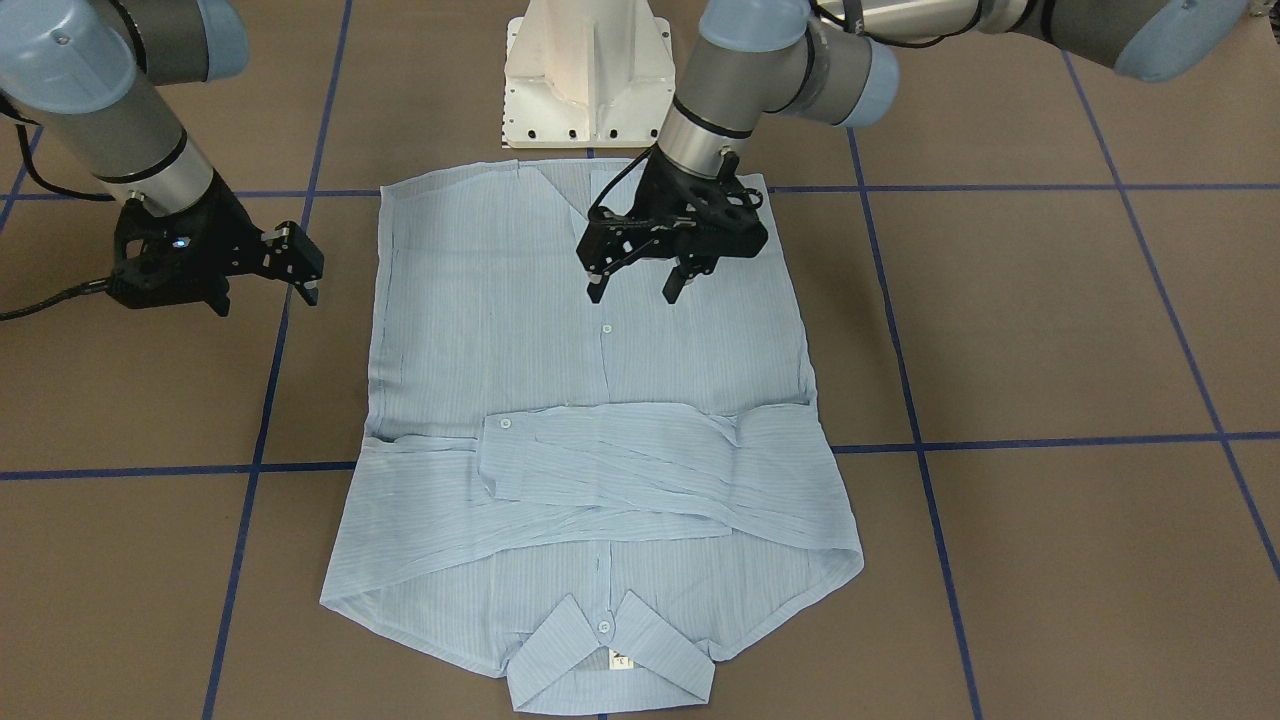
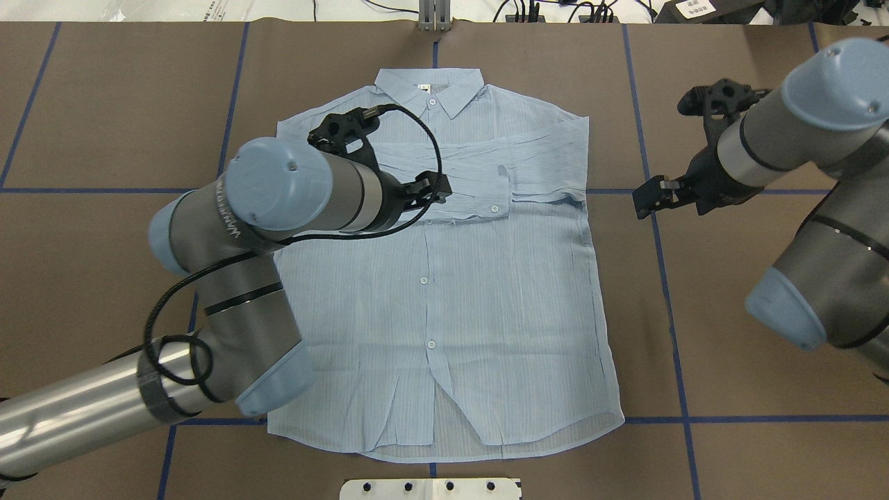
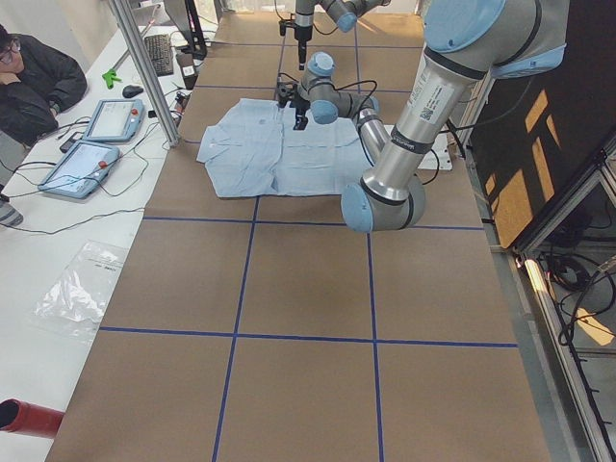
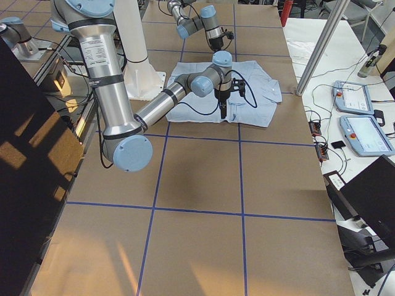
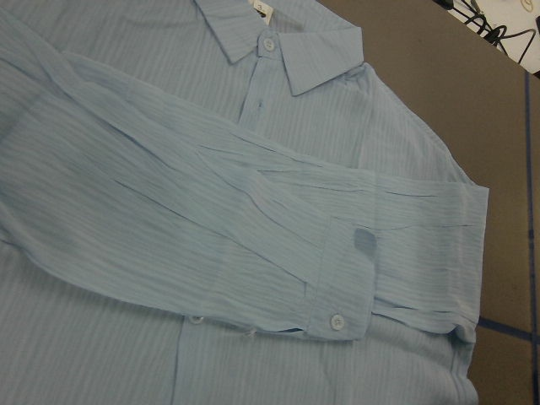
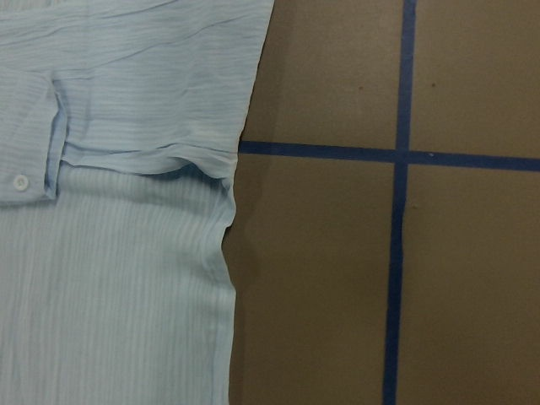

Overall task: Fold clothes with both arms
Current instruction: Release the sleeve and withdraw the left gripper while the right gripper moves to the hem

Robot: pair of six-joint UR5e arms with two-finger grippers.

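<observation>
- Since sleeves lie crossed, pinch shirt [image 1: 590, 380] side edges low, both together.
- left gripper [image 1: 636, 288]: fingers apart, empty, above shirt.
- right gripper [image 1: 303, 272]: beside shirt, gap unclear.

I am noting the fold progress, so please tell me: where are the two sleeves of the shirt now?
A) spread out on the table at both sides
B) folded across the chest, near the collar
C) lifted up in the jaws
B: the sleeves lie crossed flat over the front of the shirt, close to the collar.
</observation>
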